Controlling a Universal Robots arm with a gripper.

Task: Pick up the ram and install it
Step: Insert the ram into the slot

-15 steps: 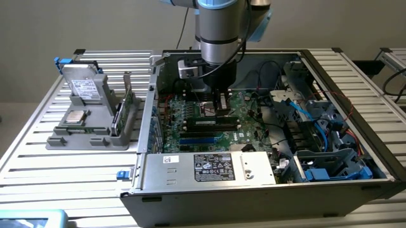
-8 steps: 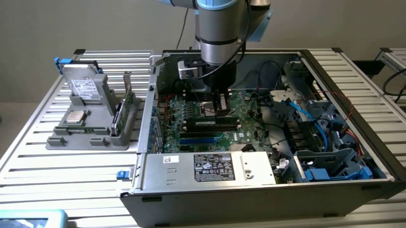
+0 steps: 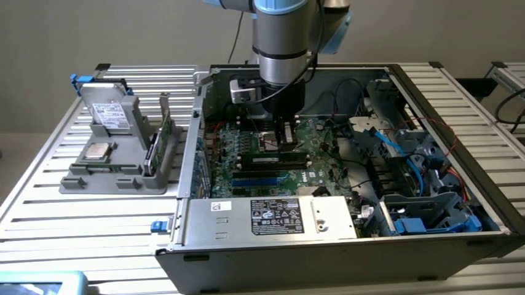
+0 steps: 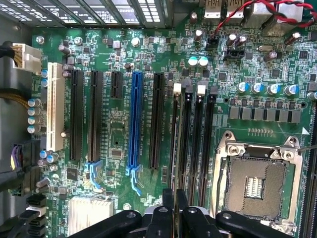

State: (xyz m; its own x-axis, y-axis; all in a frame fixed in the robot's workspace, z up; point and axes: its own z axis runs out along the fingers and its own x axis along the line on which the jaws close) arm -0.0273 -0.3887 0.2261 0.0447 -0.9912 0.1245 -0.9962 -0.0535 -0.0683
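A: Where's the ram?
B: Pinched in the jaws, as far as the wrist view reads. The jaws are nearly closed with just a thin gap. A thin edge-on strip runs out from between them along the memory slots on the motherboard.
A: Seated or hovering?
B: Can't tell. It lines up with the slot that has a white latch at its far end, beside the empty processor socket. Contact with the slot isn't clear.
A: Exterior view?
B: The arm reaches straight down into the open case, jaws low over the board. The grey holder sits on the worktop at the exterior view's left, well apart. The processor chip and expansion card are in it.
A: Handling?
B: Judgement: light, stiff, thin, fairly brittle. It won't flex much, so any tilt goes straight into the slot walls. The flat faces are smooth and the chips give some bite. It could slip if pushed hard.
A: Grip point?
B: Flat faces, mid-length, near the top edge. That looks like the present hold. Keep off the contact edge.
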